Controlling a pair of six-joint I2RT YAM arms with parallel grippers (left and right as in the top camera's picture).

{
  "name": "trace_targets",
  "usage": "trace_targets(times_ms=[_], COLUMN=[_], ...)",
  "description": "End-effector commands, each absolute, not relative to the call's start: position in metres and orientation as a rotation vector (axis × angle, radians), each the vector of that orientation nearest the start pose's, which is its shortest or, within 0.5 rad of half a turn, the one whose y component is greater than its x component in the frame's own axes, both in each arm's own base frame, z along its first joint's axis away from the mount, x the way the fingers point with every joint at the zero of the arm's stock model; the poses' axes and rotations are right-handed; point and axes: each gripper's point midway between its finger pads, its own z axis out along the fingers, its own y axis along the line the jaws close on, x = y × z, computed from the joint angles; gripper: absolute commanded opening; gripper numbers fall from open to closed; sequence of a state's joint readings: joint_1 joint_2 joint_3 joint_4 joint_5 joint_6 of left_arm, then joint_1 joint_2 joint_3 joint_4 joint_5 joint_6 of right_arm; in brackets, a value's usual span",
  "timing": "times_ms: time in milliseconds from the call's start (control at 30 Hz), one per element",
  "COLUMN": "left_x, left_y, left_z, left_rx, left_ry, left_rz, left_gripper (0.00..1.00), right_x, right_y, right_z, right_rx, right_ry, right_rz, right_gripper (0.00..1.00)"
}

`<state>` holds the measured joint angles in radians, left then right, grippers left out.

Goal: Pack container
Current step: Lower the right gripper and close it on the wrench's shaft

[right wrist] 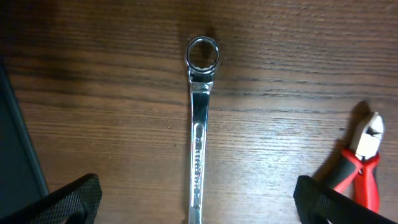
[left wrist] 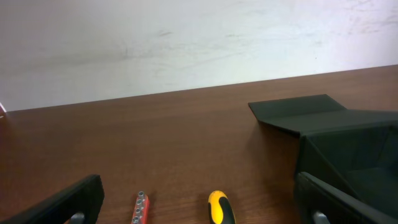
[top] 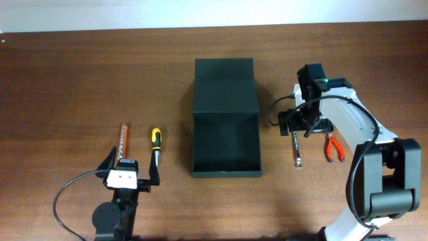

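The dark green-black matte rectangular container (top: 225, 144) is seen mid brown wooden table (top: 67, 80), flap lid laid back. L gripper (top: 132, 169) is spread fully, nothing held, near a yellow-black screwdriver (top: 155, 144) and red bit strip (top: 123, 142). R gripper (top: 304, 126) is likewise wide, nothing held, above a chrome ring wrench (right wrist: 198, 143); shank stamping can't be read. Red-handled pliers (right wrist: 364, 165) lie beside.

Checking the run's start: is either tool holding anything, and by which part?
Nothing held: left tool and right tool both open, empty; the wrench lies free.
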<state>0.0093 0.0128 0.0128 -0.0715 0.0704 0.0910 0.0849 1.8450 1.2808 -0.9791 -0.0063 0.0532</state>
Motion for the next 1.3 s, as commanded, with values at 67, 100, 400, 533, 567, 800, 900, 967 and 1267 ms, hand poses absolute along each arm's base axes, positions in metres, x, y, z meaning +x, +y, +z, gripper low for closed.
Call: trace_targets(times_ms=[67, 100, 400, 533, 567, 800, 900, 967, 1267], left_x=[0.246, 0.246, 0.246, 0.246, 0.246, 0.246, 0.246, 0.246, 0.246], left_y=[-0.007, -0.007, -0.007, -0.007, -0.007, -0.007, -0.007, -0.007, -0.007], left_z=[0.158, 0.158, 0.158, 0.158, 0.158, 0.158, 0.158, 0.158, 0.158], left_rx=[0.126, 0.126, 0.126, 0.126, 0.126, 0.126, 0.126, 0.126, 0.126], left_ry=[1.639, 1.639, 1.639, 1.639, 1.639, 1.639, 1.639, 1.639, 1.639], left_rz=[0.045, 0.045, 0.045, 0.045, 0.045, 0.045, 0.045, 0.045, 0.045], left_gripper=[0.99, 0.99, 0.99, 0.99, 0.99, 0.99, 0.99, 0.99, 0.99], right_x=[0.328, 0.326, 0.316, 0.319, 0.320, 0.325, 0.327, 0.327, 0.321], right_y=[0.031, 0.030, 0.029, 0.030, 0.029, 0.019, 0.019, 0.019, 0.020], right_z=[0.032, 0.030, 0.013, 0.013, 0.013, 0.013, 0.013, 0.013, 0.004], right_rx=[-0.029, -0.029, -0.029, -0.028, -0.029, -0.028, -0.029, -0.028, -0.028], right_ry=[3.137, 3.140, 3.154, 3.140, 3.136, 3.114, 3.106, 3.105, 3.121], right_rz=[0.030, 0.029, 0.028, 0.029, 0.028, -0.071, -0.074, -0.074, -0.055], right_gripper=[0.99, 0.99, 0.99, 0.99, 0.99, 0.99, 0.99, 0.99, 0.99])
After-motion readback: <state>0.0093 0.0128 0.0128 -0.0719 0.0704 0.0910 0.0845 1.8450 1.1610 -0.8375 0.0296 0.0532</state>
